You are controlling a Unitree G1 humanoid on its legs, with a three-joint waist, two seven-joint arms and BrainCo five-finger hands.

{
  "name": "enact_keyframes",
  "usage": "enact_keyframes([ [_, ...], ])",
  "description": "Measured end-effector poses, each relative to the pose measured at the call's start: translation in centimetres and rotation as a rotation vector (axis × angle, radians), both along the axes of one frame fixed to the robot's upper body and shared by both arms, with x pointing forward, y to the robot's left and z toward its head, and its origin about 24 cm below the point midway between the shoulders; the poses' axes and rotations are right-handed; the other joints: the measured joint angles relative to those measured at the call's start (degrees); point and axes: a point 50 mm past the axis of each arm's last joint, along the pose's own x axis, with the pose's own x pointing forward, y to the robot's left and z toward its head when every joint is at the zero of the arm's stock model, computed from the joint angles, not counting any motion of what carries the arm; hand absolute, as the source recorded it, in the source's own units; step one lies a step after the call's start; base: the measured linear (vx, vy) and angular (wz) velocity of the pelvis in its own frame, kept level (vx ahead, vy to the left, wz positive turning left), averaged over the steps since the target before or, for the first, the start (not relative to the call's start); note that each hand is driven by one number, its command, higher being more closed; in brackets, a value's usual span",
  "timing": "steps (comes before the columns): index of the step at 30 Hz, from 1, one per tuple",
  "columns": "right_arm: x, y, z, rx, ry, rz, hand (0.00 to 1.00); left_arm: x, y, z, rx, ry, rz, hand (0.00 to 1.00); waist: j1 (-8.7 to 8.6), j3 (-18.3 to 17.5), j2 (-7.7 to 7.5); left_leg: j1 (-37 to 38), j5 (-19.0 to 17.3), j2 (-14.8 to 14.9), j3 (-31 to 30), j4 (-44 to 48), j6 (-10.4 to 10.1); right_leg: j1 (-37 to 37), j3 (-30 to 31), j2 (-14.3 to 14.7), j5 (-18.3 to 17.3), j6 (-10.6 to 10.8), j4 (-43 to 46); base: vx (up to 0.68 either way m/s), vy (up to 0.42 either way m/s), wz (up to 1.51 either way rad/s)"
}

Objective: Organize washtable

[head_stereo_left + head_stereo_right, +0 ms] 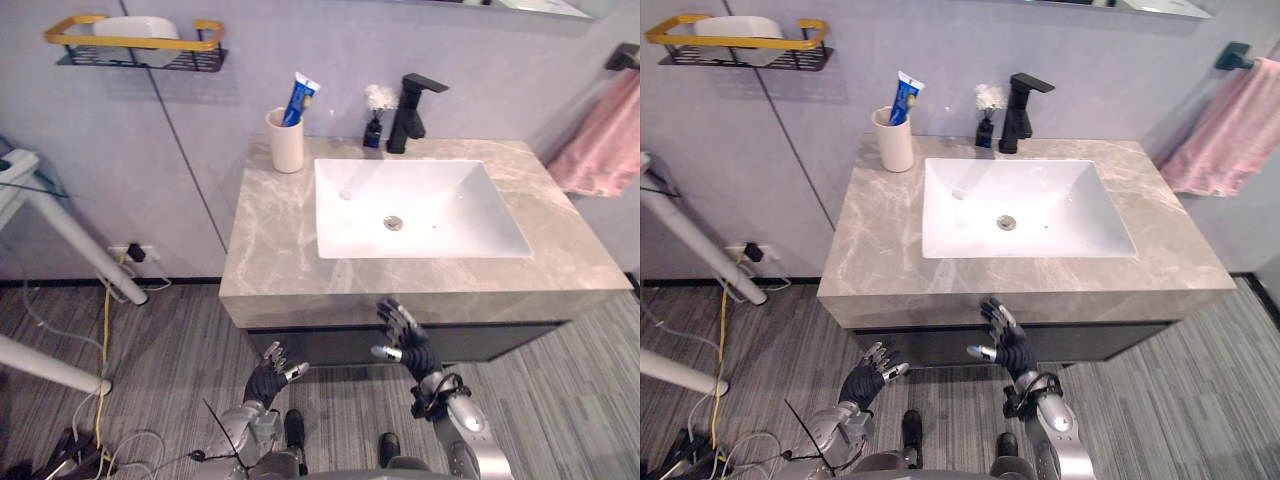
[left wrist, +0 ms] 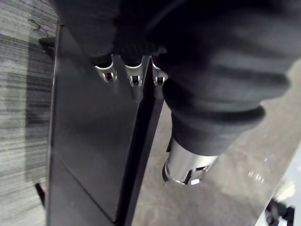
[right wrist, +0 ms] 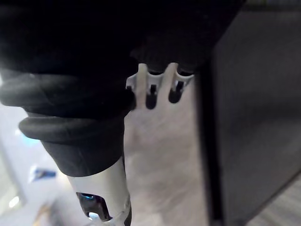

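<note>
- Tabletop (image 1: 270, 240): marble, mostly bare, w/ sink (image 1: 440, 215) sunk in centre-right.
- Both hands hang low in front of the tabletop's front edge. Left hand (image 1: 270, 372) is lower, right hand (image 1: 405, 335) is just under the edge. Fingers loose & spread, holding nothing.
- Cup (image 1: 286, 142) w/ toothpaste tube (image 1: 299, 98) stands at back-left corner. Small bottle (image 1: 373, 133) is just beside faucet (image 1: 408, 115).
- Tip, imo: raise the arm clear of the front edge before reaching back. Take the cup from the side, low, so it doesn't tip.
</note>
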Motion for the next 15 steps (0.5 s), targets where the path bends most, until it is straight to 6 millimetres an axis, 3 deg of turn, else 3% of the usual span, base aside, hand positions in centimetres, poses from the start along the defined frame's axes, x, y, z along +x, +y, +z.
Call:
enact_keyframes([
  [1,-0.8,-0.3,-0.7,-0.016,0.049,-0.009,0.0,0.1,0.0,0.0,0.01,0.002,-0.002,0.0,-0.28,-0.18,1.61,-0.45,0.44,2.05,1.86,-0.24,1.58,0.35,-2.29,1.11,-3.33,-3.57,-0.93,-0.01,0.079,-0.51],
  [2,-1.4,-0.6,-1.0,-0.029,0.072,-0.013,0.0,0.2,-0.3,0.0,0.0,-0.001,0.004,0.0,-0.34,-0.52,3.17,-1.37,0.88,3.75,3.93,-0.44,5.84,0.41,-5.16,1.91,-4.31,-4.4,-0.11,-0.07,0.018,-0.64],
  [3,-1.7,-1.1,-1.4,-0.053,0.096,-0.023,0.0,0.4,-0.1,0.1,0.001,-0.005,0.022,0.0,0.12,-0.41,4.1,-2.09,1.31,5.51,5.77,-0.41,6.78,-2.1,-8.28,1.77,-3.13,-1.47,7.43,-0.09,-0.004,-1.16],
  [4,-2.0,-0.9,-2.1,-0.066,0.131,-0.018,0.0,1.1,0.5,0.5,0.009,-0.028,0.043,0.0,1.64,-0.5,4.03,-0.83,1.42,7.63,9.69,-0.03,6.96,-2.67,-13.22,0.03,-3.84,0.12,22.18,-0.1,-0.006,-1.28],
  [5,-2.0,-0.8,-2.3,-0.067,0.14,-0.015,0.0,1.1,0.7,0.6,0.012,-0.03,0.052,0.0,2.53,-0.61,3.9,-0.24,1.39,8.13,11.44,-0.02,7.01,-1.39,-15.2,-1.16,-4.16,0.42,26.62,-0.11,-0.026,-1.55],
  [7,-1.2,-0.2,-2.8,-0.075,0.148,0.024,0.0,1.2,1.7,1.4,0.022,-0.069,0.097,0.0,5.96,-3.69,2.8,0.49,1.14,10.68,18.88,0.0,6.52,4.76,-19.7,-5.71,-4.21,0.37,33.87,-0.12,-0.052,-1.75],
  [10,1.2,0.6,-1.7,-0.09,0.082,0.073,0.0,1.4,2.4,1.7,0.02,-0.086,0.145,0.0,7.39,-4.76,3.24,-1.73,0.2,14.96,24.73,2.77,4.22,10.38,-22.7,-7.43,-1.64,3.27,27.44,-0.23,-0.165,-1.76],
  [11,1.9,0.9,-1.3,-0.101,0.055,0.098,0.0,1.4,2.5,1.7,0.018,-0.087,0.155,0.0,8.14,-5.65,3.19,-3.38,0.6,16.38,26.82,3.34,2.91,11.68,-22.77,-6.34,6.75,7.68,16.91,-0.37,-0.257,-1.77],
  [12,2.0,0.8,-1.2,-0.115,0.048,0.112,0.0,1.5,2.4,1.6,0.014,-0.082,0.158,0.0,8.42,-6.73,2.62,-5.22,1.66,16.78,26.83,3.54,1.43,12.49,-22.5,-4.45,8.75,11.4,9.06,-0.37,-0.276,-1.63],
  [13,1.8,0.2,-1.3,-0.136,0.058,0.111,0.0,1.7,2.0,1.2,-0.004,-0.063,0.161,0.0,8.1,-6.55,4.22,-6.51,2.0,17.56,25.22,3.38,0.95,13.87,-22.84,-1.99,8.53,11.7,3.26,-0.4,-0.261,-0.99],
  [15,-0.5,-3.0,-2.8,-0.229,0.162,0.091,0.0,1.7,-0.8,0.5,-0.101,-0.03,0.159,0.0,6.76,-5.5,8.76,-6.17,1.57,20.19,19.87,3.36,0.37,14.93,-22.13,2.07,8.44,11.55,-0.04,-0.39,-0.199,-0.56],
])
